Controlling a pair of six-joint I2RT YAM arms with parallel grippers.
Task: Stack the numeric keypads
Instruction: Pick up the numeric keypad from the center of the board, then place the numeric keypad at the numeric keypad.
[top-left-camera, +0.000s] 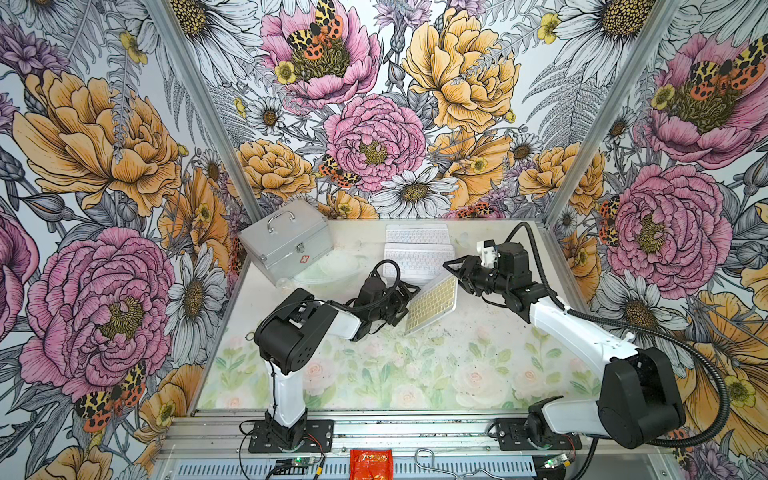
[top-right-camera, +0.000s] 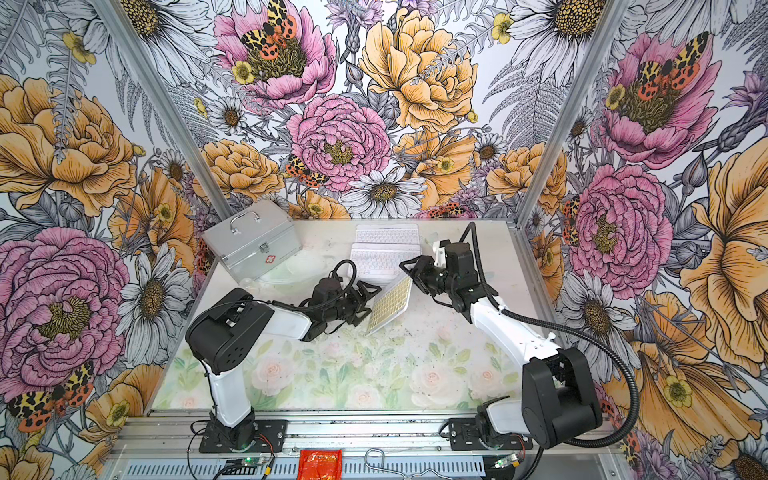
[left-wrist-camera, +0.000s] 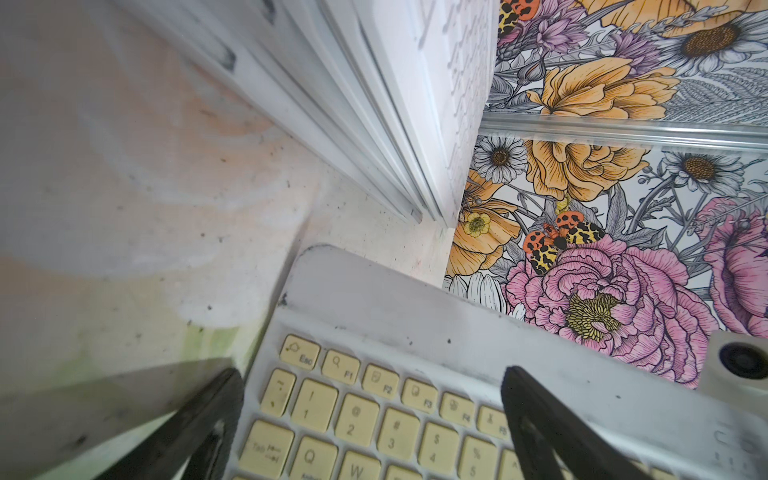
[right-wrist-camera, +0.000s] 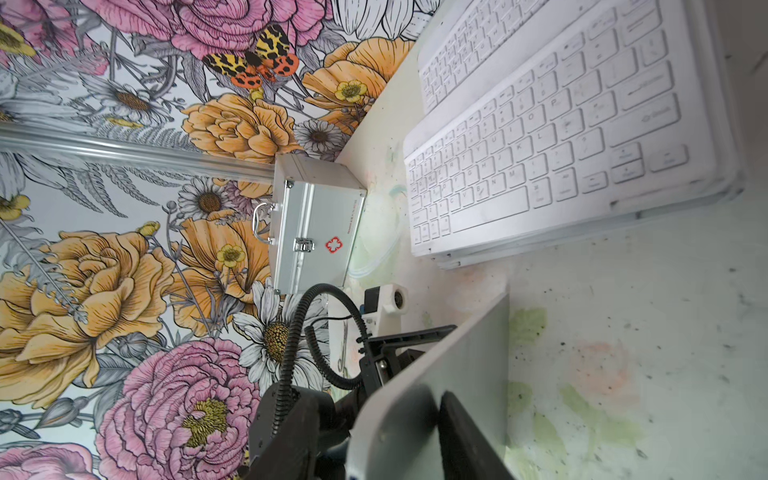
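Centrally: one thin rectangular white-framed keypad with pale yellow keys (top-left-camera: 432, 303) (top-right-camera: 390, 305), tilted, key face up and towards the left arm. One lower corner is down at the pastel rose-printed tabletop (top-left-camera: 415, 374) and the opposite edge is raised. This yellow keypad stands between the two grippers, just in front of the white stack.

Left gripper (top-left-camera: 409, 305) (top-right-camera: 370, 303): black jaws spread wide. In the left wrist view one finger (left-wrist-camera: 536, 399) crosses the yellow keys and its partner sits off the keypad's side edge, so it is not clamped.

Right gripper (top-left-camera: 453, 277) (top-right-camera: 409, 277): at the raised far corner, jaws straddling that edge. In the right wrist view one finger (right-wrist-camera: 461, 436) lies against the plain back (right-wrist-camera: 457, 353). Whether the pinch is made cannot be told.

Stack of white-keyed keypads (top-left-camera: 417, 259) (right-wrist-camera: 540, 166): flat, rear centre of the table, several layers showing edge-on. A further white keypad (top-left-camera: 417, 233) lies just behind it, by the back wall.

Silver metal case with handle and red cross emblem (top-left-camera: 286, 245) (right-wrist-camera: 311, 232): rear left corner, well apart from the yellow keypad.

Red foil packet (top-left-camera: 371, 463): on the front rail.
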